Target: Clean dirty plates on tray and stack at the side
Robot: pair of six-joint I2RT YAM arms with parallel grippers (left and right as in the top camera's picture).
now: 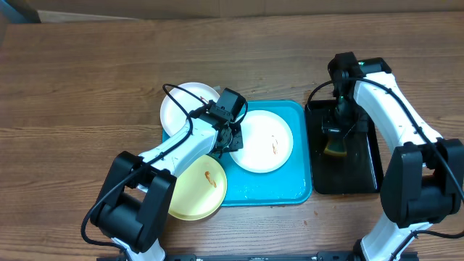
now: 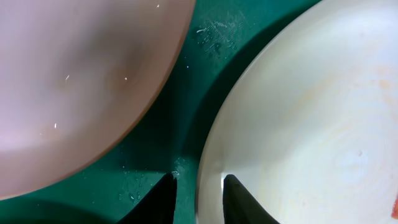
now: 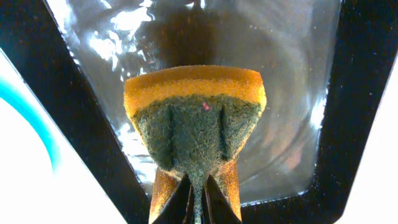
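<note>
The left arm (image 1: pixel 185 141) hides parts of the rear white plate (image 1: pixel 181 105) and the left rim of the middle white plate (image 1: pixel 268 141). The left wrist view cuts both plates off; a red smear (image 2: pixel 394 206) at its corner, perhaps sauce, barely shows. The upper end of the sponge (image 3: pixel 194 118) vanishes inside the right gripper (image 3: pixel 198 193).

A smeared white plate (image 1: pixel 264 141) lies flat in the turquoise tray (image 1: pixel 299 187), right of centre. A second white plate (image 1: pixel 183 109) overlaps its far-left corner, a smeared pale yellow plate (image 1: pixel 199 192) its near-left corner.
</note>
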